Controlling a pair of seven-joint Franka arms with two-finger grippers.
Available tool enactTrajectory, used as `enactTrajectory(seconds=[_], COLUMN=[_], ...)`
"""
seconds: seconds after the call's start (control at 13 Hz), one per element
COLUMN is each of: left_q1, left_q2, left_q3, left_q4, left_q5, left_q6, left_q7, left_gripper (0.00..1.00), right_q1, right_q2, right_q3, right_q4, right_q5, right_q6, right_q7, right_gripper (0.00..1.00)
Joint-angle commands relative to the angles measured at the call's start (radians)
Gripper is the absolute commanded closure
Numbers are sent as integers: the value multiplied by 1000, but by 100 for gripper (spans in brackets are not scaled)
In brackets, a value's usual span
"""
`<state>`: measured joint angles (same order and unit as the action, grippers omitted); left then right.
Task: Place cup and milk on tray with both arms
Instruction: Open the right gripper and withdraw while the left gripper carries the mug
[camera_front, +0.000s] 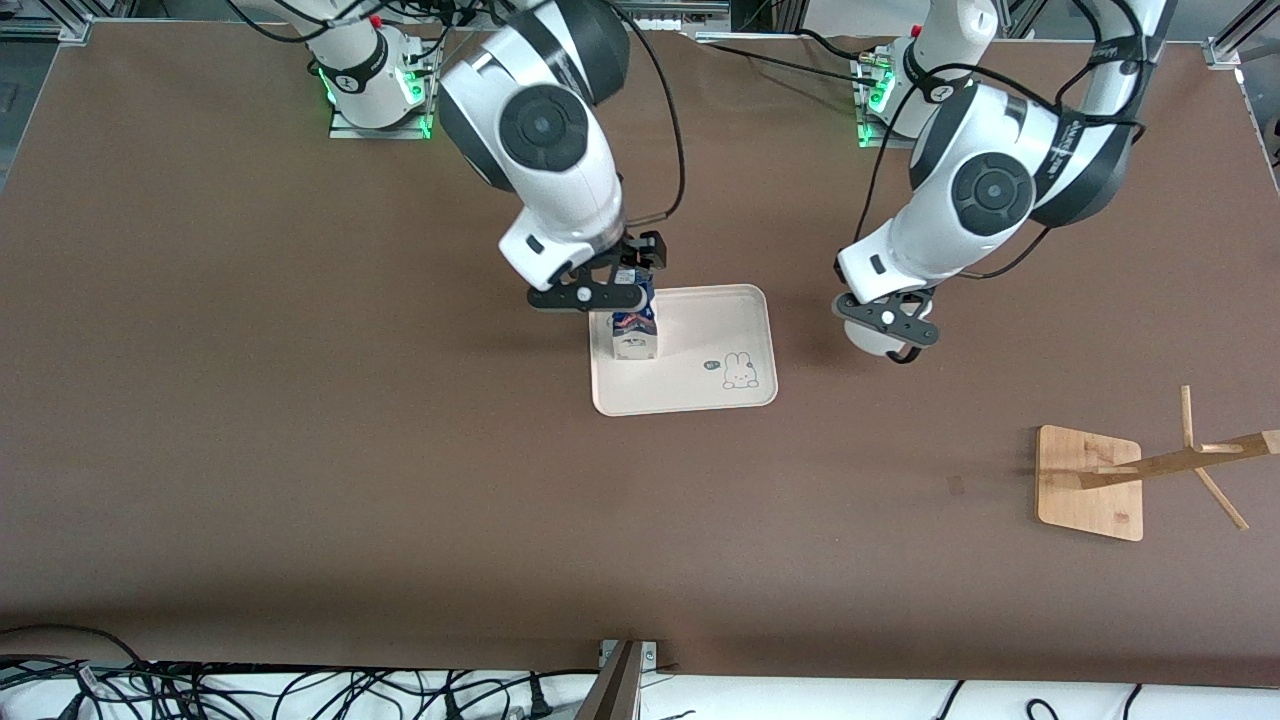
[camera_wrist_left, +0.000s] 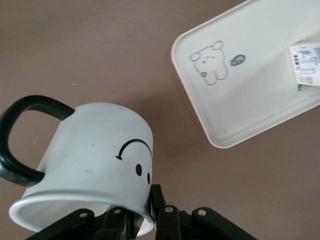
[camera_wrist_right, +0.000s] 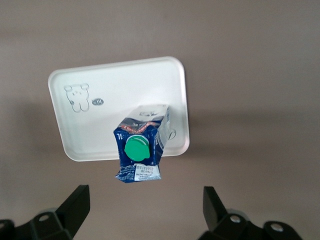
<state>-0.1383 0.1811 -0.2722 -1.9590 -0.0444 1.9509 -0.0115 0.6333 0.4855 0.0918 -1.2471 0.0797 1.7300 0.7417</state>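
The milk stands upright on the cream tray, at the tray's corner toward the right arm's end and farther from the front camera. My right gripper hangs just above the milk, open and empty. In the right wrist view its fingers are spread wide above the green-capped milk on the tray. My left gripper is shut on the rim of the smiley cup and holds it over the table beside the tray, toward the left arm's end. The left wrist view shows the cup tilted, with the tray close by.
A wooden mug stand with a square base stands near the left arm's end of the table, nearer the front camera. Cables lie along the table's front edge.
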Motion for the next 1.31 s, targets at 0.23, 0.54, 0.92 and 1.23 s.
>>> enactTrajectory(seconds=[0.23, 0.54, 0.92, 1.23], left_q1=[-64, -144, -175, -195], left_q2=[144, 251, 328, 368], left_q3=[-67, -67, -67, -65], left_q4=[117, 170, 201, 219], left_q5=[-63, -77, -78, -80], left_q6=[-30, -24, -15, 46], left_q7=[-34, -105, -102, -105], left_gripper=[100, 100, 100, 100], right_q1=[-84, -225, -380, -472], right_q2=[-156, -200, -231, -246], right_q3=[-44, -44, -46, -46], right_q4=[-22, -25, -35, -84], right_q5=[15, 20, 23, -50], right_q6=[-46, -78, -194, -224], right_q7=[-2, -27, -277, -424], right_gripper=[0, 0, 0, 0])
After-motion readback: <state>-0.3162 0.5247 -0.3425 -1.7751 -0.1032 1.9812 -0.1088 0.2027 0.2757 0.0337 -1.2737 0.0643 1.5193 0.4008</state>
